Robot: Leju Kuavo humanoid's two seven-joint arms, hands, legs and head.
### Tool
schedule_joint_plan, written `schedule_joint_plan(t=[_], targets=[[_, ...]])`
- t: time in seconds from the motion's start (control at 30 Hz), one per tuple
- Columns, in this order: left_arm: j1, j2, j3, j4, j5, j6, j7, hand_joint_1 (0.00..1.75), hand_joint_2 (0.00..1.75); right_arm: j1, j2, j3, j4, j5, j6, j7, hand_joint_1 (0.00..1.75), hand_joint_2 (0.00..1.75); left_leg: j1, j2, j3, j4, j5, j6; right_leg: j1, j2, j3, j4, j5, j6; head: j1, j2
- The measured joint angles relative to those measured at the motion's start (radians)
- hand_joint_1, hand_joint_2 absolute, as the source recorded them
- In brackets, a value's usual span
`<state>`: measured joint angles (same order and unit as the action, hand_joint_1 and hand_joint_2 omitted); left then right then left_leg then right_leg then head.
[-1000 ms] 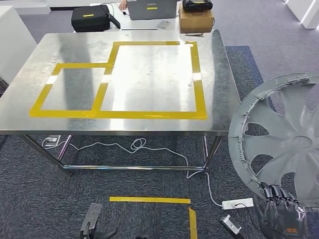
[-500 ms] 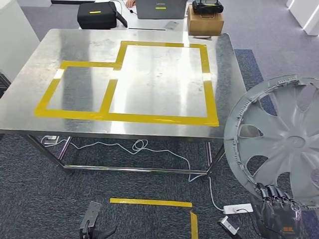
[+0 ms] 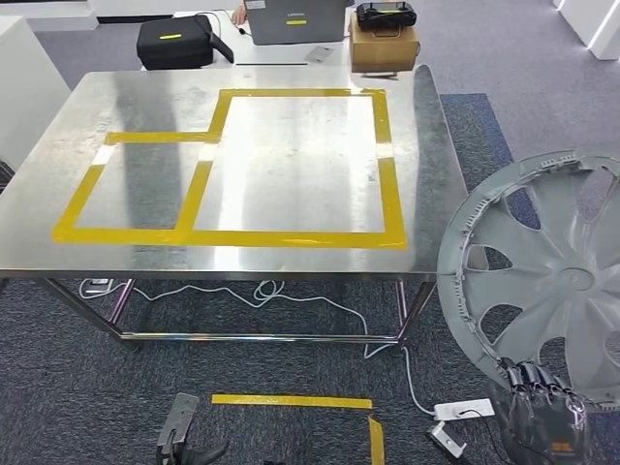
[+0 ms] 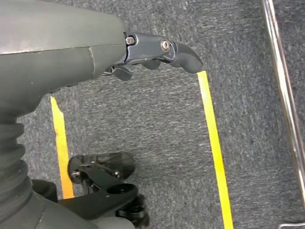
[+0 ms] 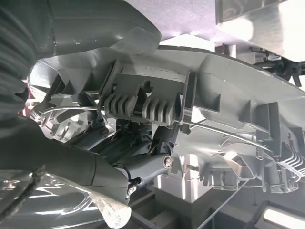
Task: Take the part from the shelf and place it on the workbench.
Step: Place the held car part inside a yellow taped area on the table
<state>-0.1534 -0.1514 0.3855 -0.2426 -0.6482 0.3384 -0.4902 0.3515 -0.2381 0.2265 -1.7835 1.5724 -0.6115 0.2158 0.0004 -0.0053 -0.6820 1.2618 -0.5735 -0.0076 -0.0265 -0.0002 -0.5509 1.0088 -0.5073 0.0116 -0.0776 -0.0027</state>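
Observation:
The part is a grey plastic wheel cover with curved spokes. It is held upright off the workbench's right end, above the carpet. My right hand grips its lower rim from below. In the right wrist view the dark fingers curl around the ribbed inner rim of the wheel cover. The steel workbench lies ahead and to the left, marked with two yellow tape rectangles. My left hand hangs low at the bottom left. In the left wrist view its fingers are spread over the carpet, holding nothing.
Behind the workbench stand a black case, a laptop and a cardboard box. A white power strip and cables lie on the carpet under the table's right end. Yellow floor tape runs in front of me.
The whole picture has swayed right and back left, and the table sits slightly lower in view, so the camera moved. The wheel cover stays in my right hand.

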Motion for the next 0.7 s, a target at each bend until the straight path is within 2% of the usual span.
schedule_joint_plan(t=[0.07,0.1,0.13,0.27,0.3,0.33,0.4,0.43,0.47,0.5,0.57,0.6,0.63,0.7], targets=[[-0.002,0.000,0.000,0.000,-0.001,0.001,0.002,0.00,1.75,0.008,0.000,0.002,-0.002,0.000,0.000,0.002,1.75,1.75,-0.002,0.000,0.054,-0.131,0.076,0.009,0.001,0.001,0.011,-0.001,-0.008,0.004,0.000,0.000],[-0.004,0.000,0.000,0.000,-0.001,0.001,0.003,0.00,1.75,0.010,-0.001,0.002,-0.004,0.000,0.000,0.003,1.75,1.75,-0.004,0.000,0.078,-0.188,0.097,0.015,0.003,0.002,0.013,0.000,-0.011,0.009,0.000,0.000],[-0.005,0.000,0.000,0.000,-0.001,0.001,0.003,0.00,1.75,0.011,-0.002,0.003,-0.006,0.000,0.000,0.004,1.75,1.75,-0.006,0.001,0.092,-0.221,0.103,0.020,0.004,0.003,0.014,-0.001,-0.013,0.014,0.001,0.000],[-0.005,-0.002,0.000,0.000,-0.001,0.003,0.003,0.00,1.75,0.018,-0.008,0.005,-0.011,0.000,0.000,0.003,1.75,1.75,-0.005,0.001,0.103,-0.251,0.099,0.040,0.003,0.001,0.011,0.000,-0.022,0.037,0.003,0.000],[-0.005,-0.003,0.000,0.000,-0.001,0.004,0.002,0.00,1.75,0.018,-0.009,0.006,-0.012,0.000,0.000,0.002,1.75,1.75,-0.003,0.001,0.107,-0.257,0.101,0.046,0.003,0.001,-0.001,0.025,-0.037,0.040,0.005,0.000],[-0.006,-0.004,0.000,0.000,-0.001,0.004,0.002,0.00,1.75,0.019,-0.011,0.006,-0.013,0.000,0.000,0.002,1.75,1.75,-0.001,0.002,0.110,-0.260,0.101,0.050,0.003,0.001,-0.027,0.074,-0.062,0.043,0.006,0.000],[-0.006,-0.006,0.000,0.000,0.000,0.004,0.002,0.00,1.75,0.019,-0.015,0.006,-0.013,0.001,0.000,0.000,1.75,1.75,-0.003,0.002,0.113,-0.260,0.098,0.057,0.003,0.001,-0.103,0.212,-0.116,0.047,0.008,0.000],[-0.005,-0.006,0.000,0.000,0.000,0.004,0.002,0.00,1.75,0.020,-0.015,0.006,-0.013,0.001,0.000,0.000,1.75,1.75,-0.004,0.002,0.115,-0.260,0.095,0.059,0.003,0.001,-0.135,0.264,-0.126,0.048,0.008,0.000],[-0.005,-0.007,0.000,0.000,0.000,0.004,0.002,0.00,1.75,0.021,-0.016,0.006,-0.013,0.000,0.000,0.001,1.75,1.75,-0.005,0.001,0.118,-0.260,0.092,0.059,0.003,0.000,-0.152,0.281,-0.117,0.049,0.008,0.000],[-0.004,-0.007,0.000,0.000,0.000,0.004,0.002,0.00,1.75,0.021,-0.016,0.006,-0.012,0.000,0.000,0.001,1.75,1.75,-0.005,0.001,0.123,-0.260,0.089,0.058,0.003,0.000,-0.146,0.254,-0.087,0.049,0.008,0.000],[-0.004,-0.008,0.000,0.000,0.000,0.005,0.002,0.00,1.75,0.021,-0.017,0.006,-0.012,0.000,0.000,0.001,1.75,1.75,-0.005,0.000,0.136,-0.259,0.079,0.053,0.003,-0.001,-0.090,0.122,-0.009,0.046,0.008,0.000],[-0.005,-0.008,0.000,0.000,0.000,0.005,0.002,0.00,1.75,0.020,-0.018,0.006,-0.013,0.000,0.000,0.001,1.75,1.75,-0.007,-0.001,0.141,-0.257,0.073,0.048,0.004,-0.001,-0.059,0.059,0.014,0.043,0.008,0.000],[-0.005,-0.008,0.000,0.000,0.000,0.005,0.002,0.00,1.75,0.020,-0.018,0.006,-0.013,0.000,0.000,0.001,1.75,1.75,-0.009,-0.002,0.143,-0.256,0.069,0.043,0.005,-0.001,-0.038,0.020,0.023,0.039,0.008,0.000],[-0.006,-0.008,0.000,0.000,0.000,0.005,0.002,0.00,1.75,0.021,-0.019,0.007,-0.015,0.001,0.000,0.001,1.75,1.75,-0.012,-0.002,0.144,-0.255,0.066,0.034,0.008,0.000,-0.026,0.001,0.018,0.028,0.007,0.000]])
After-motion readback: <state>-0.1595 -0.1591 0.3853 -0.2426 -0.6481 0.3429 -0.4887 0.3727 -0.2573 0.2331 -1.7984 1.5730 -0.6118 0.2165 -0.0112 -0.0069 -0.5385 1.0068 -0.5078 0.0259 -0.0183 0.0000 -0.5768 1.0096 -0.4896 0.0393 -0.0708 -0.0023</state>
